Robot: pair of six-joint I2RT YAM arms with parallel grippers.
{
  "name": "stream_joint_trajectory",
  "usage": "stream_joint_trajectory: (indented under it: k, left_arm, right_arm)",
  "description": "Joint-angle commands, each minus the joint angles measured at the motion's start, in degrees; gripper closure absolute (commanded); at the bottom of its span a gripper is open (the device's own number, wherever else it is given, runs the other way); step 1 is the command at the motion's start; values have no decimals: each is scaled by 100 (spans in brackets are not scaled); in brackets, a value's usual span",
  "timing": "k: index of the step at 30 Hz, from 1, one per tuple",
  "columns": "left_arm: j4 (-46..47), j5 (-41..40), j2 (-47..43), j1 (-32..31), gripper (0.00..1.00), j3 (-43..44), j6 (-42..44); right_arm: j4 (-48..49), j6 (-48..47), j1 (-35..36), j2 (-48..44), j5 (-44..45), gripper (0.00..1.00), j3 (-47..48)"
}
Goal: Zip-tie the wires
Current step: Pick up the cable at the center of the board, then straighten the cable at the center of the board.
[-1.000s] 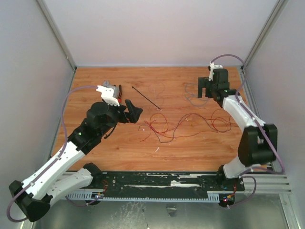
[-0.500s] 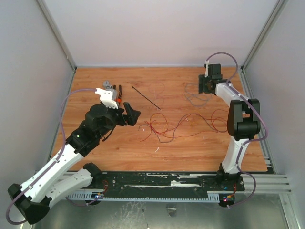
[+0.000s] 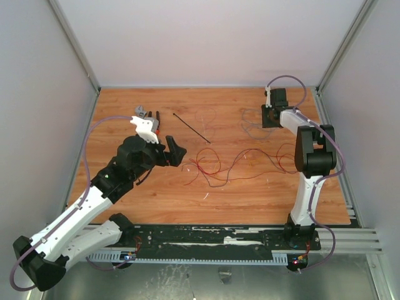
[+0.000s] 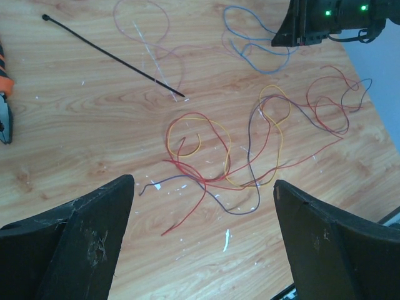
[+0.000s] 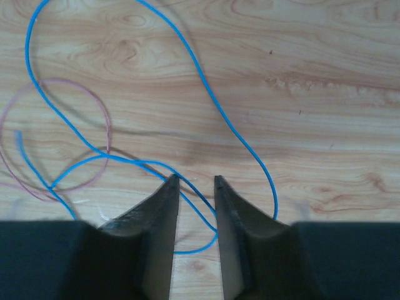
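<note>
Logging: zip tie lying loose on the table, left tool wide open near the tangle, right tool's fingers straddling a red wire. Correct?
No: the wire between the fingers of the right tool is blue, not red; the right wrist view shows it. The zip tie does lie loose on the table, and the left tool is wide open near the tangle.

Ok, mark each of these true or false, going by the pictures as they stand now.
1. The zip tie lies on the table, in neither gripper. True.
2. The left gripper is shut on the wires. False: its jaws stand wide open above them and hold nothing.
3. A blue wire passes through the right gripper, in the narrow gap between its fingers. True.
4. The zip tie is looped round the wires. False: it lies straight and unfastened.
</note>
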Motion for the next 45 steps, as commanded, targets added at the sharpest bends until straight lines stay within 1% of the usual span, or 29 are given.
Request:
stream_joint_trajectory:
  k: [1,4,5,10,14,17,20,25,28,32,35,37,41,42,45]
  left_arm:
    - [191,115,21,52,2,-54,41]
    - [213,126,53,55,2,-42,57]
    - [222,127,65,56,2,-40,60]
    - [374,269,208,119,2,42,95]
    - [560,508,443,232,2,249,164]
    - [682,716,653,364,2,449,184]
    - [842,952,788,526,2,623,149]
    - [1191,1506,890,883,2,845,-3]
    - [1323,1835,927,1025,2,1047,47]
    - [1467,2114,955,1071,2,1178,245]
    - [1943,2298,955,1071,2,782,306]
    - [2521,2575,955,1071,2,371,201]
    - [3845,2948,955,1067,2,-425,-239]
    - [4112,3044,1098,1063,2,-557,-299]
    - [4364,3226,1215,1004,2,-610,-298]
  right_arm:
    - [-23,-28,-38,7,-18,79,10]
    - [-73,-47,-33,-225,6,98,15]
    - [-108,-65,-32,-314,13,100,50]
    - [-201,-140,2,-950,-150,100,348]
    - [-198,-146,29,-1488,-456,100,889]
    - [-147,-62,36,-1849,-1226,100,1283]
    - [-71,46,38,-2294,-1994,100,1410]
    - [-58,116,43,-3094,-2840,100,1183]
    - [46,269,38,-3563,-3353,100,951]
    - [457,880,44,-4005,-4331,100,758]
    - [857,1485,42,-4176,-4996,100,726]
    - [1090,1812,43,-4256,-5323,100,745]
    - [1391,2206,47,-4428,-5662,100,781]
    - [1474,2323,42,-4481,-5751,100,774]
    - [1845,2706,43,-4584,-6044,100,692]
